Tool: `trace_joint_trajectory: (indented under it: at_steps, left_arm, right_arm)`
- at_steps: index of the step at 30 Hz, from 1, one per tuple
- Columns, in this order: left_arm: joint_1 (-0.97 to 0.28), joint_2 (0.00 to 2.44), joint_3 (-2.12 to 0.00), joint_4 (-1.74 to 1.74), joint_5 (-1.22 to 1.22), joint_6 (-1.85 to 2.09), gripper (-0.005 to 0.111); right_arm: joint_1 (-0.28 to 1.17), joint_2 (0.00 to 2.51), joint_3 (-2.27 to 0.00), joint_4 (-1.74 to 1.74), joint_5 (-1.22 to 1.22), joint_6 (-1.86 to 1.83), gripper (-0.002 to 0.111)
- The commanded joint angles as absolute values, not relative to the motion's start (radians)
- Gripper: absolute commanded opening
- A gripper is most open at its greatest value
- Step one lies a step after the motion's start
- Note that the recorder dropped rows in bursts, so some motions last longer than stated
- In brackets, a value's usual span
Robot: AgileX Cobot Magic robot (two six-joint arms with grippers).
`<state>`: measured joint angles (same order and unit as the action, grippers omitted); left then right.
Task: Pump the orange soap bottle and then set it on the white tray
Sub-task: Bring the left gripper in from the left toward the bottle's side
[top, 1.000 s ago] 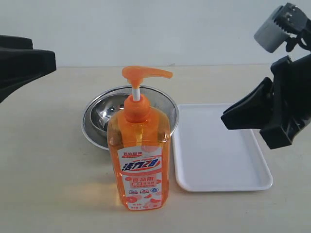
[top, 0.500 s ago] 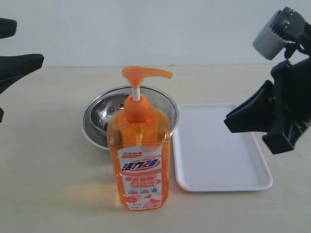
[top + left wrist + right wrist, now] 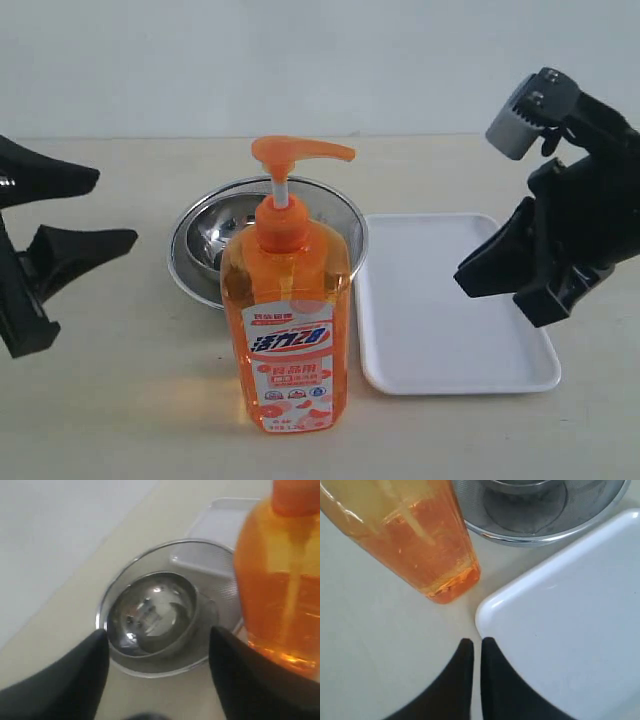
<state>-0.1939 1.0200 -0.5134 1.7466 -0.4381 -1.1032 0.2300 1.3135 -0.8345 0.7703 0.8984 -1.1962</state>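
Your tall translucent orange plastic soap bottle [image 3: 288, 300] stands mid-frame, untouched. Round steel bowl [image 3: 200, 240] just behind it, glossy white rectangular tray [image 3: 450, 310] to its right. Left gripper [image 3: 117, 208] is part open, right gripper [image 3: 464, 268] pinched closed and empty.

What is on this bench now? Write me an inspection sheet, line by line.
Surface: pale, flat table.
Job's things: orange soap bottle upright on the table, pump raised; white tray beside it, nothing on it.
Clutter: steel bowls, nested, behind the bottle.
Grippers: left gripper open, apart from the bottle; right gripper shut, near the tray.
Cables: nothing seen.
Surroundings: plain pale wall.
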Motion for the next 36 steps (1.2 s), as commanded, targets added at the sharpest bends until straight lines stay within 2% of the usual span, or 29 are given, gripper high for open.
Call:
trace_joint_trajectory:
  at_steps: [1,8,15,24,29,36]
  left_arm:
    - [-0.191,1.027,-0.492,1.744,-0.544,-1.106,0.055]
    - [-0.191,1.044,-0.478,1.744,-0.613,-1.266,0.056]
    - [-0.191,1.115,-0.456,1.744,-0.687,-1.307,0.068]
    - [-0.233,1.206,-0.456,1.744,-0.687,-1.269,0.067]
    - [-0.233,1.280,-0.456,1.563,-0.711,-1.114,0.067]
    - [-0.233,1.404,-0.516,1.550,-0.789,-1.063,0.067]
  right_arm:
    - [0.232,1.358,-0.837,0.782,0.874,-1.214,0.000]
    - [0.232,1.419,-0.837,0.832,0.867,-1.265,0.000]
    - [0.232,1.431,-0.837,0.850,0.860,-1.283,0.000]
    - [0.232,1.431,-0.837,0.892,0.853,-1.321,0.000]
    - [0.232,1.431,-0.837,0.930,0.864,-1.337,0.000]
    - [0.261,1.433,-0.837,0.969,0.896,-1.370,0.000]
